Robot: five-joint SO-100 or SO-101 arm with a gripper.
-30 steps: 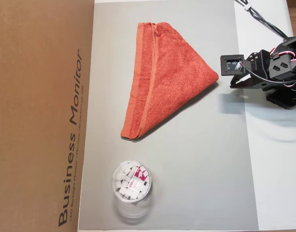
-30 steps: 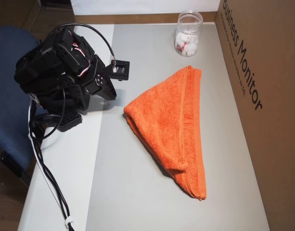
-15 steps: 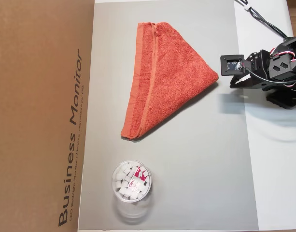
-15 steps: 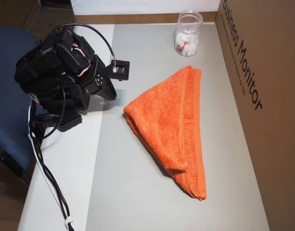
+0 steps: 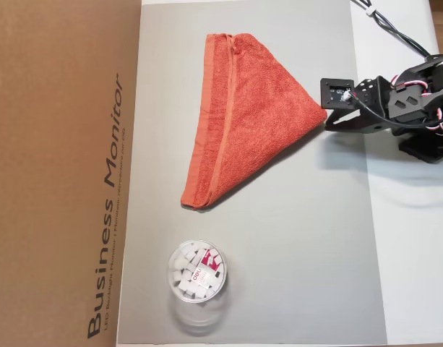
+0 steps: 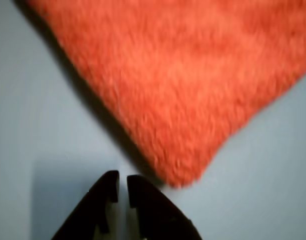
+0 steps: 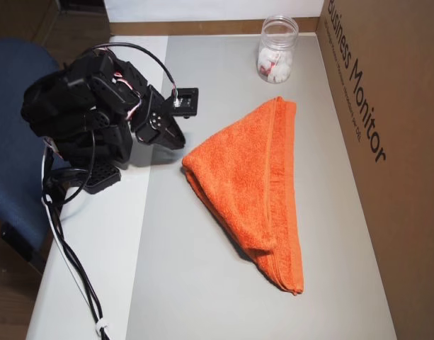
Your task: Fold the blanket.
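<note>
We are nosing our gripper [image 6: 122,181] toward the blanket [image 5: 239,119], lying triangle-folded on the table [image 5: 308,253]. Jaws nearly closed, holding nothing. Next: opening over the near corner, we judge.

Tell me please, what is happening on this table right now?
A small black robot arm is working on an orange-red blanket, which lies on the grey mat already folded into a triangle. The tool, its fingers nearly closed and holding nothing, has come close to the blanket's pointed corner but does not touch it. A clear jar of small white items stands apart, untouched.
</note>
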